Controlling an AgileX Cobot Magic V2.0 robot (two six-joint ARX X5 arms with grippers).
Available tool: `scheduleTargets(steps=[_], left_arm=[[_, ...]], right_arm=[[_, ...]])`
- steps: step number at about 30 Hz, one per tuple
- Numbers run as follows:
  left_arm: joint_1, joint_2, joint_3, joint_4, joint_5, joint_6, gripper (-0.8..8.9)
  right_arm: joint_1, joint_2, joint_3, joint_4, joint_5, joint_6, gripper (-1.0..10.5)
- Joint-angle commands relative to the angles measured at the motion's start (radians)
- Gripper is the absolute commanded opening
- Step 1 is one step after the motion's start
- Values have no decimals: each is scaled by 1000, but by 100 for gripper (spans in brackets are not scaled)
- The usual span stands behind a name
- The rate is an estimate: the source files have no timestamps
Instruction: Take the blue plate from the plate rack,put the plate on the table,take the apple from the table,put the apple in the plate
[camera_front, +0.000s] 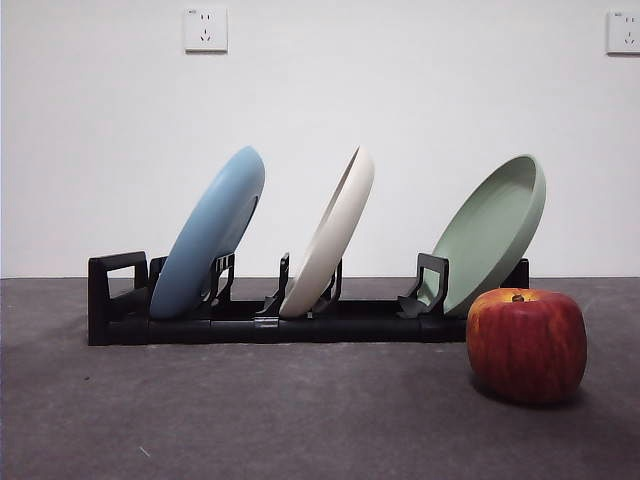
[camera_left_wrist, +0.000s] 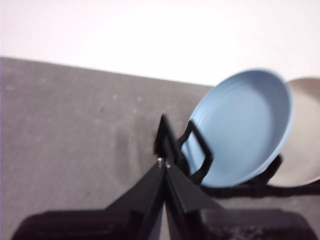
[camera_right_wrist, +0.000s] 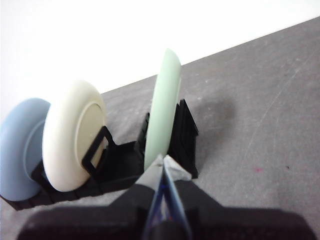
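Both black two-jaw grippers, left (camera_left_wrist: 164, 165) and right (camera_right_wrist: 164, 162), hang closed and empty, the matte light-blue round plate (camera_left_wrist: 240, 130) leaning just beyond the left one's tips in the low black plastic slotted rack (camera_left_wrist: 197, 150).

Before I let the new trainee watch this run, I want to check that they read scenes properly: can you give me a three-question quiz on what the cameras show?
1. Multiple choice: in the front view, which plate in the plate rack stands nearest the apple? A the blue plate, B the cream plate, C the green plate.
2. True or false: the apple lies in the blue plate.
3. Fill in: the jaws of both the left gripper and the right gripper are ____.

Key: 1 C. 2 False; it sits on the table, in front of the rack. 3 shut, holding nothing.
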Motion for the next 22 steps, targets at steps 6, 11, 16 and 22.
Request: scheduleTargets(steps=[6,11,16,22], left_arm=[[1,217,201,-13,59,-5,-6],[1,378,342,-23,81,5,-6],[0,531,477,-81,198,8,-4],[-8,722,632,-194,381,26,33]], right_arm=[[0,220,226,-97,-5,-33,-11],[0,372,382,-190,-5,-115,-11],[1,509,543,-333,-12,-198,1],[1,638,692,-452,-92,-243,23]])
